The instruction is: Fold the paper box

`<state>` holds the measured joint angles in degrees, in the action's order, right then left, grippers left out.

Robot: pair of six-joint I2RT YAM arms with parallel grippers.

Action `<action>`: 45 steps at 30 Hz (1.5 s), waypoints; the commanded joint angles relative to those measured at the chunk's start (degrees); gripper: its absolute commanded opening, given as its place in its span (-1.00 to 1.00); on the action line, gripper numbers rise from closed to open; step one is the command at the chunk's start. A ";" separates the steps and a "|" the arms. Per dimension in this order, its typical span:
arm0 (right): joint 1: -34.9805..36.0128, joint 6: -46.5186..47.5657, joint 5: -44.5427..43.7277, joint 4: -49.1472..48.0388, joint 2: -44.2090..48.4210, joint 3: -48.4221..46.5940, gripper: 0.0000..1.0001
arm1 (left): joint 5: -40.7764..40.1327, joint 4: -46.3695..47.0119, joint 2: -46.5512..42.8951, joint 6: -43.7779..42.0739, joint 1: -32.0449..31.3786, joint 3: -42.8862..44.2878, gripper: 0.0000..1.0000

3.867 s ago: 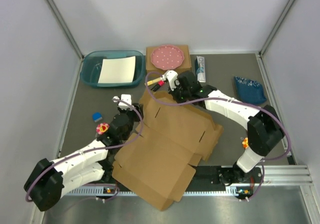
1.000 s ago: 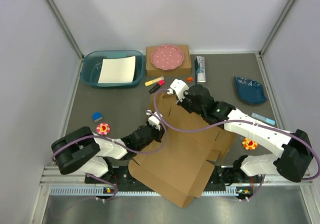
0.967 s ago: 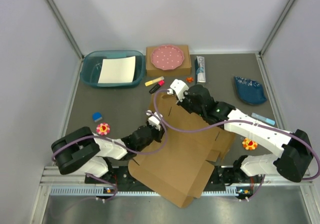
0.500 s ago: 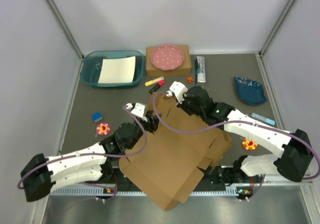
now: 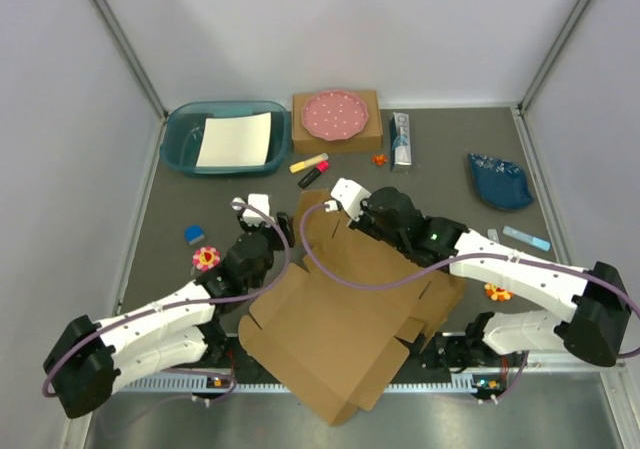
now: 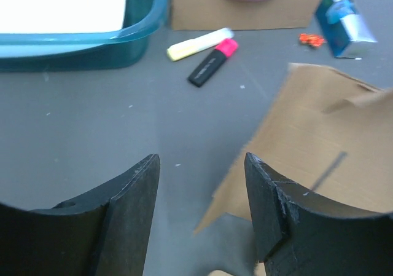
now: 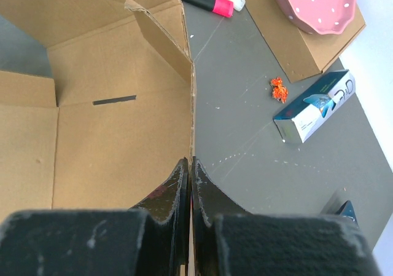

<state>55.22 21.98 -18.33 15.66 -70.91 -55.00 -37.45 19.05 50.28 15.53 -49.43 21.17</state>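
The paper box [image 5: 335, 319] is a large brown cardboard sheet with flaps, lying mostly flat in front of both arms. Its far flap [image 7: 116, 122] stands raised. My right gripper [image 5: 335, 212] [image 7: 191, 164] is shut on the right edge of that raised flap. Left of the box's far corner, my left gripper [image 5: 272, 227] [image 6: 201, 160] stands open. A corner of the cardboard [image 6: 319, 147] lies ahead of its right finger [image 6: 270, 202], and nothing is gripped between the fingers.
At the back stand a teal bin [image 5: 182, 129] holding a white sheet, a smaller brown box with a pink dotted plate [image 5: 337, 116] and a toothpaste carton [image 5: 401, 139]. Two highlighters [image 5: 310, 167] lie just beyond the box. Flower toys [image 5: 206, 258] [image 5: 497, 291] and a blue dish [image 5: 500, 179] lie at the sides.
My left gripper has opened, let go of the box's left edge and swung back and left. The sheet has slid left and lies flatter. The right gripper still holds the flap, shifted slightly left.
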 commanded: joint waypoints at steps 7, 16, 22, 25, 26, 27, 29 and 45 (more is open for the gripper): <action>1.20 0.52 -0.75 -1.69 4.12 0.95 -1.00 | 15.37 5.47 3.06 0.38 10.14 0.80 0.26; 1.82 1.31 -1.09 -1.69 4.21 1.30 -1.00 | 24.35 10.13 5.18 0.47 10.58 0.19 0.28; 2.26 1.66 -1.62 -2.04 4.29 1.74 -1.00 | 25.50 9.34 1.75 0.39 11.02 -1.04 0.29; 2.17 1.66 -1.45 -2.30 4.21 1.74 -1.00 | 25.85 9.17 2.45 0.38 11.28 -0.52 0.29; 2.35 1.75 -1.71 -2.30 3.94 1.74 -1.00 | 26.29 9.16 3.32 0.55 11.28 -0.34 0.28; 2.61 2.01 -2.32 -2.21 3.77 1.74 -1.00 | 27.07 9.25 3.59 0.82 11.28 -0.34 0.28; 3.40 2.98 -4.07 -2.30 3.33 1.74 -1.00 | 27.69 9.34 3.60 1.70 11.20 -0.51 0.28; 4.28 3.34 -4.96 -2.57 2.27 1.57 -1.00 | 26.98 2.66 -7.83 2.84 11.20 -2.36 0.27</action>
<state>58.78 24.88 -22.79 15.40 -68.75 -53.23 -10.50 22.15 44.56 18.31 -38.35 18.50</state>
